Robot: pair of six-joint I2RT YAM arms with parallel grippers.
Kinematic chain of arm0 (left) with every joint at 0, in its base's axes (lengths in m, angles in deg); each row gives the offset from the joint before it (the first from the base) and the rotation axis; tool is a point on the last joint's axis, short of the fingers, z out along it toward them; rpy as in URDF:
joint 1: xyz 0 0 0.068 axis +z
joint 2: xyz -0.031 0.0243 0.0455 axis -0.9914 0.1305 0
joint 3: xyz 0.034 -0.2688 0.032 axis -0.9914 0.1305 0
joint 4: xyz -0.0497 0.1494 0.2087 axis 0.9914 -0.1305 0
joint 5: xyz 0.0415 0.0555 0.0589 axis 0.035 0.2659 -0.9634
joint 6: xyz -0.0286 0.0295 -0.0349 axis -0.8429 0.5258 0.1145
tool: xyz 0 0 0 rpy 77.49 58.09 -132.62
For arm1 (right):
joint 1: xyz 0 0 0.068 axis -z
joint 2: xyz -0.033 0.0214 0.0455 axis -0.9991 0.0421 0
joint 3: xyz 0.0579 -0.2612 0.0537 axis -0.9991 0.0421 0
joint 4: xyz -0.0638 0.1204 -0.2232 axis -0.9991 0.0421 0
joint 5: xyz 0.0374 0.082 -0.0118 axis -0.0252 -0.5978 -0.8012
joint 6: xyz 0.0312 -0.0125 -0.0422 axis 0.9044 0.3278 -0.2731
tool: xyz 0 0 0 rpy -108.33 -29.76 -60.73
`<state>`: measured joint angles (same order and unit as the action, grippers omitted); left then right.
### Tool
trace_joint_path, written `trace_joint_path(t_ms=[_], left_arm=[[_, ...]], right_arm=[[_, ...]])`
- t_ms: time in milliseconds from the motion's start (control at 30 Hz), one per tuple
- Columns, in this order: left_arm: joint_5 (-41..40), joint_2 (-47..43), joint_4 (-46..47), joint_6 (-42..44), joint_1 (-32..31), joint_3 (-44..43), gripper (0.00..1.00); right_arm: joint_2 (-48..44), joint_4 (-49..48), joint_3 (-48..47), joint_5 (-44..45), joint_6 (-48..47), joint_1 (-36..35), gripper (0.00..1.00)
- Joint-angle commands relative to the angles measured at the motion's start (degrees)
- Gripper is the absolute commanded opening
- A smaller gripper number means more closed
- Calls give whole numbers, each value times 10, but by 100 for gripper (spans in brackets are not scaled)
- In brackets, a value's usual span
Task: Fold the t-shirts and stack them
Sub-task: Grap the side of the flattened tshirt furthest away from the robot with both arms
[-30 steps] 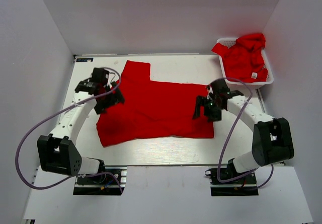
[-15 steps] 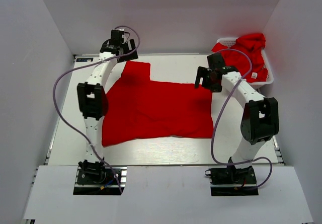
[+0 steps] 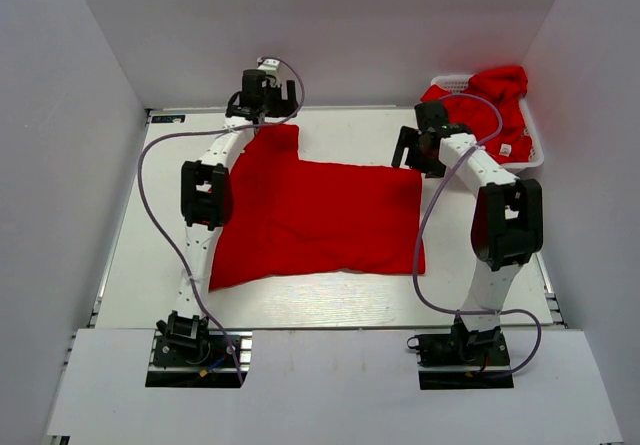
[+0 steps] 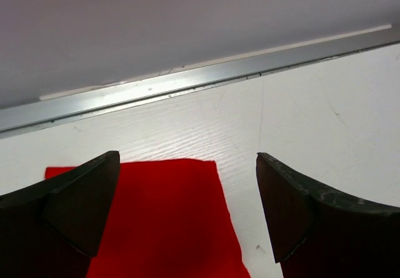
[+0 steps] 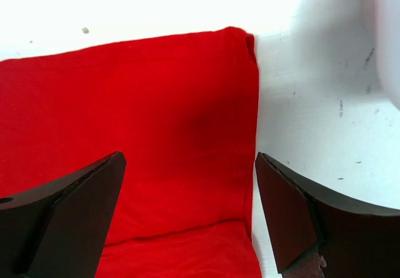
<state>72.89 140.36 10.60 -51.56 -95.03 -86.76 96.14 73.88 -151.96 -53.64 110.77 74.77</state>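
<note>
Red t-shirt [image 3: 320, 215] lay spread flat across the middle of the white surface [image 3: 150, 235]. A narrower part stuck out toward the far edge on its left side. The cloth was mostly smooth, with a few soft creases near the centre.

Left gripper [image 3: 265, 108] stood over the far end of that narrow part, jaws spread wide with nothing between them. In its wrist view the cloth's squared far corner lay below, between the two dark fingers [image 4: 69, 209], and a metal rail [image 4: 187, 81] ran along the surface edge beyond.

Right gripper [image 3: 418, 157] stood over the shirt's far right corner, jaws likewise wide apart and holding nothing. Its wrist view showed that corner and the right hem running between the fingers [image 5: 62, 209], with bare surface to the right (I could not tell whether either gripper touched the cloth).

More red t-shirts [image 3: 485, 115] sat heaped in a white lattice basket [image 3: 531, 125] at the far right, near the right gripper. One hung over the far rim. A small white tag [image 3: 506, 150] showed on the heap.
</note>
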Motion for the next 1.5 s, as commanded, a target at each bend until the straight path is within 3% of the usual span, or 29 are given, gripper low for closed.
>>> trace_joint_path(t_ms=[0, 367, 600, 767, 1000, 1133, 1367, 1467], left_arm=[[-3, 13, 85, 8, -14, -19, 100], [-92, 71, 141, 32, -30, 19, 96], [-61, 71, 101, 80, -43, 54, 93], [-92, 71, 85, 93, -54, 59, 78], [-140, 71, 85, 88, -54, 59, 36], [-217, 71, 79, 68, -54, 36, 18], [-263, 66, 85, 57, -54, 19, 2], [-270, 60, 85, 50, -49, 19, 0]], right_arm=[[7, 1, -18, -15, 5, 8, 90], [12, -6, 2, -50, -5, 22, 90], [15, -11, 3, -51, 0, 31, 90], [30, -9, -7, -59, 1, 33, 90], [44, -4, -25, -46, -4, 35, 90], [54, -3, -39, -34, -5, 33, 90], [91, -10, -89, -22, 9, 32, 90], [112, -10, -106, 4, 24, 29, 90]])
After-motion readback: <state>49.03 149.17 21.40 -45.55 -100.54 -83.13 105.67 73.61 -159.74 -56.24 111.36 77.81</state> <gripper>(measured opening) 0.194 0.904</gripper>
